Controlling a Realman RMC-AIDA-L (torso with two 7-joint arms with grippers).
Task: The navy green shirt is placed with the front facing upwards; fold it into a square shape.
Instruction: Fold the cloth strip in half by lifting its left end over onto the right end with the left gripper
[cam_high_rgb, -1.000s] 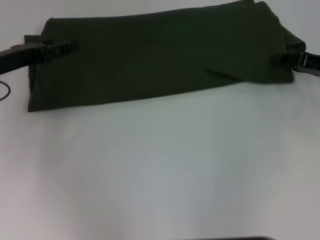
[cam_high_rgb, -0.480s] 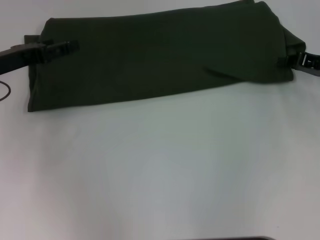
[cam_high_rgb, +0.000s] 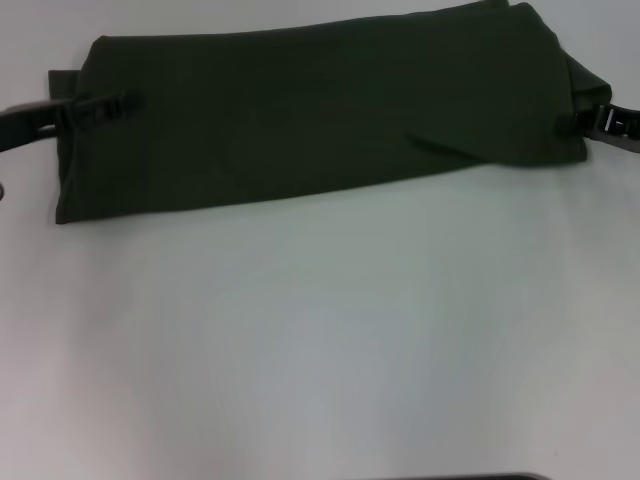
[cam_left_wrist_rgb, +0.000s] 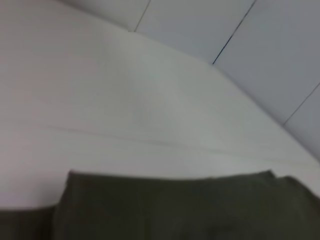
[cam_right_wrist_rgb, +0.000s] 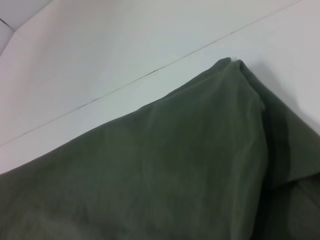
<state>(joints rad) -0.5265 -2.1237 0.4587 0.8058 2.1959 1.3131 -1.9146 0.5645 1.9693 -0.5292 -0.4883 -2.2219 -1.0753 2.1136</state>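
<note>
- White and bare, the table (cam_high_rgb: 320, 340) fills the near half of the head view; nothing lies on it between the robot and the cloth, so nothing there stands in the way.
- Beyond that the navy green shirt (cam_high_rgb: 320, 110) lies across the far part of the table as a long band, already folded lengthwise, no lettering or collar showing; its near edge runs slightly uphill toward the right.
- It looks soft, limp and light. I judge it will sag and slide on the smooth top if lifted by one point, so it is best taken at the short ends, pinching all layers together near the corners.
- At the left end a narrower under-layer juts out just past the top layer, and the left gripper (cam_high_rgb: 100, 110) reaches in over that edge; I cannot tell how its fingers stand, but they do not pinch cloth.
- At the right end the layers overlap unevenly with a diagonal crease and a loose flap; the right gripper (cam_high_rgb: 592, 120) sits against that edge, and its fingers' state I also cannot tell.
- The right wrist view shows the bunched corner with a darker layer beneath; a shallow pinch might catch only the top layer.
- Farthest off, a pale panelled wall (cam_left_wrist_rgb: 260, 45) rises behind the table, well apart from the cloth.
</note>
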